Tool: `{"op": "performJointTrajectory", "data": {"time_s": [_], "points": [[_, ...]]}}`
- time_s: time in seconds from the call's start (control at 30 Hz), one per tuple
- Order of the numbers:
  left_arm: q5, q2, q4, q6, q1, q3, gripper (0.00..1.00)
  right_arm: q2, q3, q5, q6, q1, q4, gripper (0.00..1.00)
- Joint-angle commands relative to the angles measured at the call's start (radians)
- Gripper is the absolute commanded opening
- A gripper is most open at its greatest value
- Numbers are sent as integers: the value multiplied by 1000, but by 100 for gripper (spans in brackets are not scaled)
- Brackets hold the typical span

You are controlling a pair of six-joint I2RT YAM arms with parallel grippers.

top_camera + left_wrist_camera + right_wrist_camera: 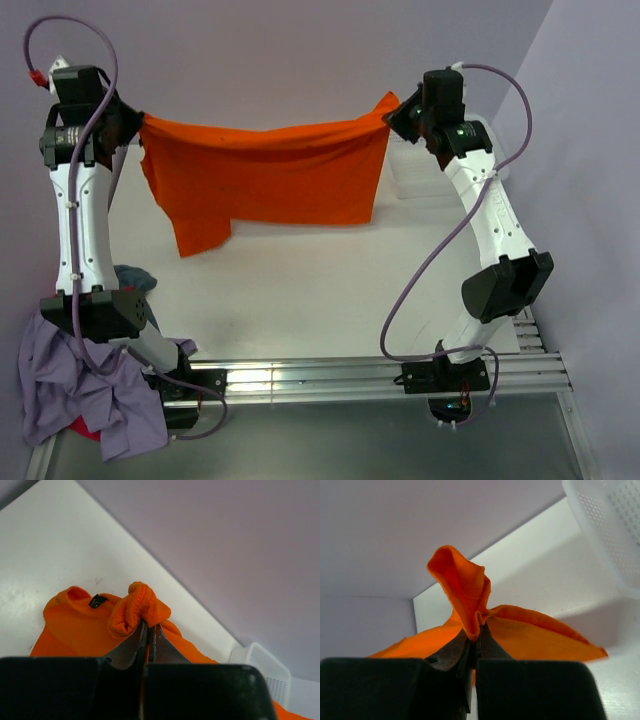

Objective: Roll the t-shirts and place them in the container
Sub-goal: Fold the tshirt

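The orange t-shirt (pixel 270 185) hangs spread wide over the far part of the tabletop (pixel 300 290), strung by its upper edge between the two arms and sagging a little in the middle. Its lower edge is uneven, with one longer flap dropping down on the left side. The left tool (pixel 135 125) has its fingers pressed together on a bunched knot of orange cloth at the shirt's left corner; the left wrist view shows that knot poking out above the fingertips, with a small black label (pixel 97 601) on the fabric just beyond it. The right tool (pixel 395 110) is likewise pinching the shirt's right corner, and in the right wrist view a folded tongue of orange cloth stands up from between the closed fingers. A white perforated basket (pixel 610 530) sits on the tabletop near the right tool, at the far right. Well apart from all this, at the near left corner by the left arm's base, lies a crumpled heap: a lavender shirt (pixel 70 390) on top, a red shirt (pixel 85 430) peeking from under it, and a grey-blue shirt (pixel 135 278) behind.
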Motion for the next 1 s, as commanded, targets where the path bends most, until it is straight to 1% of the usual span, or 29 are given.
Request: {"op": "performJointTrajectory", "data": {"time_s": [0.0,0.07,0.13,0.2,0.23,0.27,0.3,0.33,0.37,0.4,0.43,0.5,0.53,0.6,0.63,0.67,0.7,0.73,0.77,0.83,0.9,0.97], "points": [[10,3,39,4,13,216,0,5,169,-45,-2,-31,8,0],[23,31,41,4,23,256,0,38,212,-92,4,-56,7,0],[55,21,74,-2,31,239,0,43,210,-126,5,-73,33,0],[70,-16,151,-7,34,131,1,25,152,-138,-4,-83,77,0],[78,-65,180,-10,36,75,0,10,82,-138,-10,-85,99,0],[79,-88,202,-10,36,-41,0,-15,39,-156,-13,-86,125,0],[81,-113,223,-16,36,-99,0,-29,-3,-169,-13,-90,161,0],[87,-160,257,-16,34,-159,0,-37,-79,-181,-14,-93,178,0],[90,-186,280,-15,36,-300,0,-53,-118,-192,-19,-96,191,0],[90,-217,298,-19,34,-385,0,-63,-157,-206,-25,-96,211,0],[90,-281,358,-25,31,-563,0,-72,-257,-215,-30,-96,229,0],[90,-334,387,-47,31,-716,0,-115,-374,-221,-27,-96,290,0],[90,-372,398,-54,31,-837,0,-133,-491,-224,-25,-96,315,0],[122,-403,414,-74,31,-937,0,-187,-602,-223,-21,-96,370,0],[133,-424,414,-84,31,-979,0,-205,-700,-223,-28,-97,387,0],[157,-435,414,-88,30,-1052,0,-224,-748,-220,-27,-96,404,0],[165,-456,415,-97,28,-1088,0,-263,-834,-207,-28,-96,421,0],[164,-464,411,-105,23,-1138,0,-282,-871,-200,-31,-97,426,0],[158,-472,383,-113,22,-1155,0,-299,-909,-192,-31,-96,427,0],[130,-480,348,-125,14,-1181,0,-337,-1009,-171,-30,-97,423,0],[103,-484,293,-119,11,-1186,0,-359,-1066,-157,-25,-96,416,0],[102,-489,262,-111,11,-1192,0,-389,-1144,-160,-15,-96,416,0]]}}
